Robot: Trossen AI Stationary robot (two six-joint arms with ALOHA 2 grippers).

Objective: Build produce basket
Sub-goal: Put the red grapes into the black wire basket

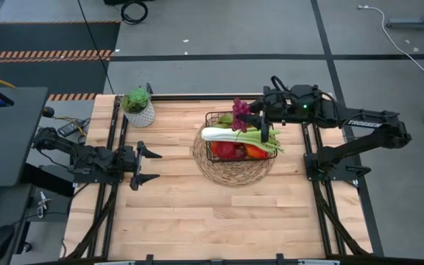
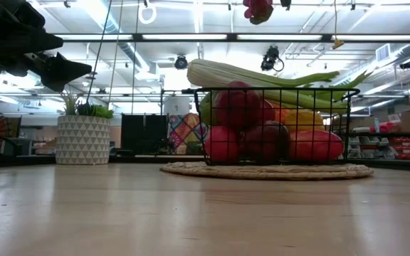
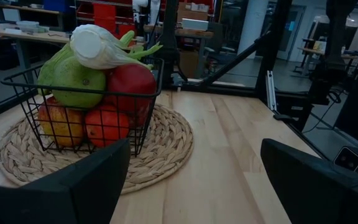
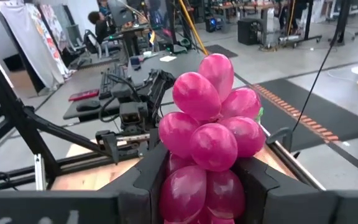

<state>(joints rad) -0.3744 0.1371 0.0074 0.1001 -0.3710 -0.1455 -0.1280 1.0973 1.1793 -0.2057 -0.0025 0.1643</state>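
The black wire basket (image 1: 207, 138) stands on a round woven mat (image 1: 230, 174) at the table's middle, filled with red apples (image 2: 237, 107), a green pear (image 3: 73, 78) and orange and red pieces. A pale-green celery stalk (image 1: 238, 134) lies across its top. My right gripper (image 1: 244, 115) hangs over the basket's far edge, shut on a bunch of purple grapes (image 4: 207, 124). My left gripper (image 1: 144, 165) is open near the table's left side, pointing at the basket and touching nothing. My right gripper pinches the grape bunch between its two fingers (image 4: 263, 180), which close on the bunch's lower grapes (image 4: 194, 186). The rest of the bunch sticks out past the fingertips. The fingers point roughly level toward the table's left. The grapes (image 2: 258, 8) are lifted clear, high above the basket.
A potted green plant in a white patterned pot (image 1: 139, 107) stands at the far left corner of the table. Bare wood (image 1: 197, 221) stretches across the near half. Metal arm frames run along both the left and right sides of the table.
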